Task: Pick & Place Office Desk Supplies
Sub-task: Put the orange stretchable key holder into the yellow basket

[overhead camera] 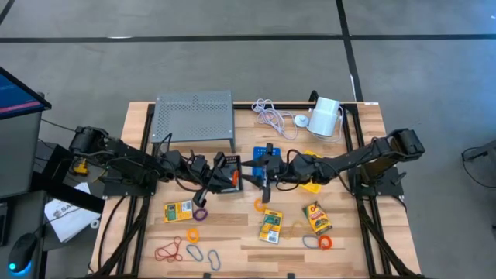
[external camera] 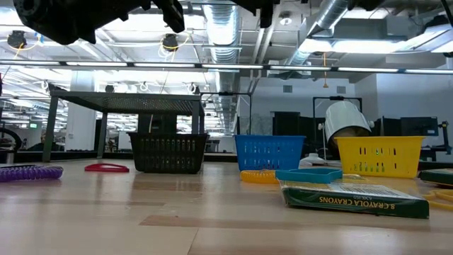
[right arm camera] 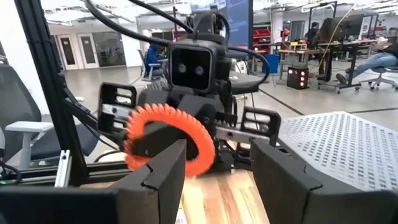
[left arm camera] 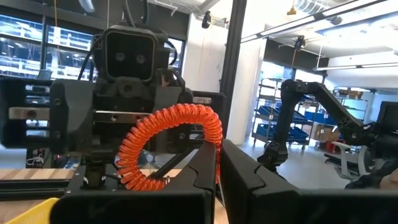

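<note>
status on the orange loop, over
Left gripper jaws shut on orange coil loop, raised over mid-table. Right gripper facing it, jaws open, not gripping the loop. Only the loop between them.

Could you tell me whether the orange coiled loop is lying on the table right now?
No: the left claw is shut on the orange coiled loop, holding it in the air facing the right claw.

Blue bin (overhead camera: 262, 153): both end effectors meet just in front, gap blocked. Grey rack (overhead camera: 194, 114) walls off its left-rear; white cylinder (overhead camera: 326, 116) to right-rear. Tabletop (overhead camera: 232, 236) in front passable btwn packets (overhead camera: 270, 225) & loops (overhead camera: 168, 251).
</note>
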